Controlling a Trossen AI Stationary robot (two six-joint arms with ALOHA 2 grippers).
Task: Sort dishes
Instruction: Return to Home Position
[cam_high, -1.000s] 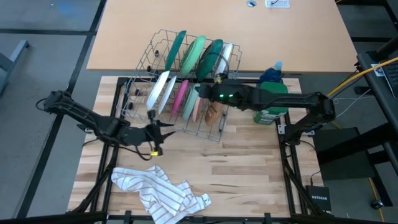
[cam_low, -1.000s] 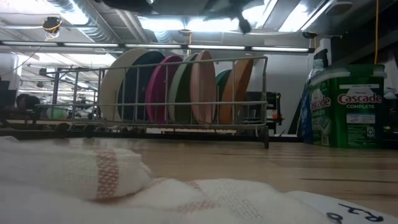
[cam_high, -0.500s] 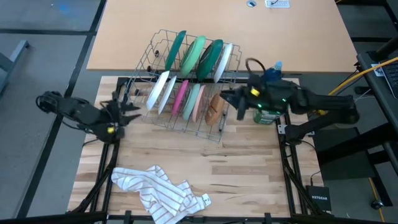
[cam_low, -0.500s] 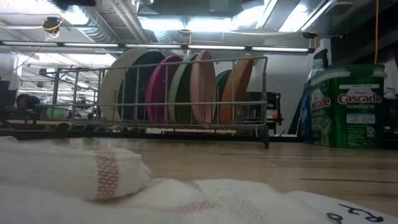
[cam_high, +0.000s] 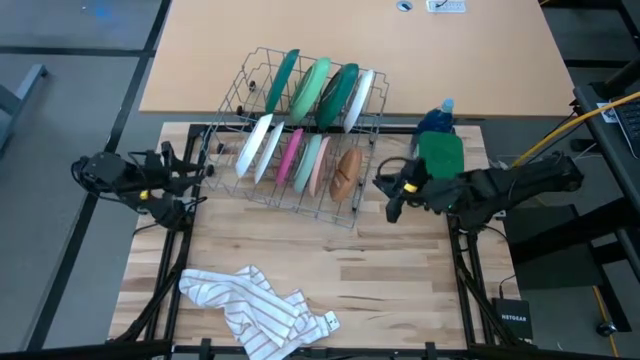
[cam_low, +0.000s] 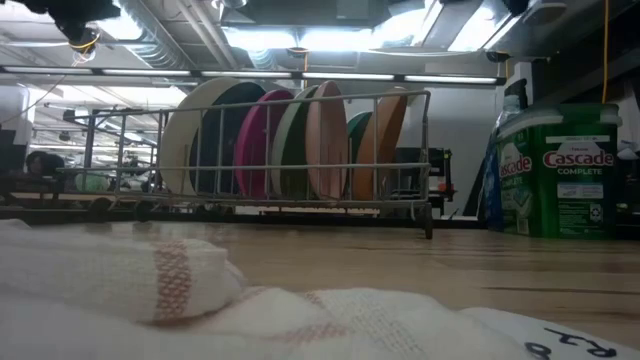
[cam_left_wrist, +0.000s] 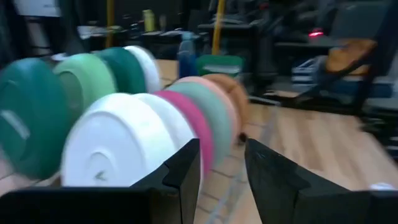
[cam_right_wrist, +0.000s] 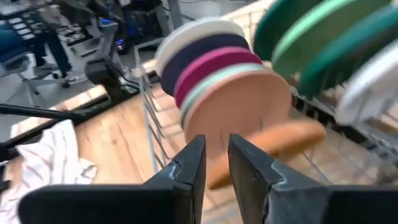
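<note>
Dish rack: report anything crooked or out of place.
The brown plate at the front row's right end leans over more than the row's other plates. Nothing else in the rack stands out.

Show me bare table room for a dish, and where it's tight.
Widest bare wood: right of the striped cloth, in front of the right hand. A narrower strip lies between the cloth and the dish rack. Crowded: the rack's slots; the left hand flanks one side, the right hand fills the gap to the Cascade container.
</note>
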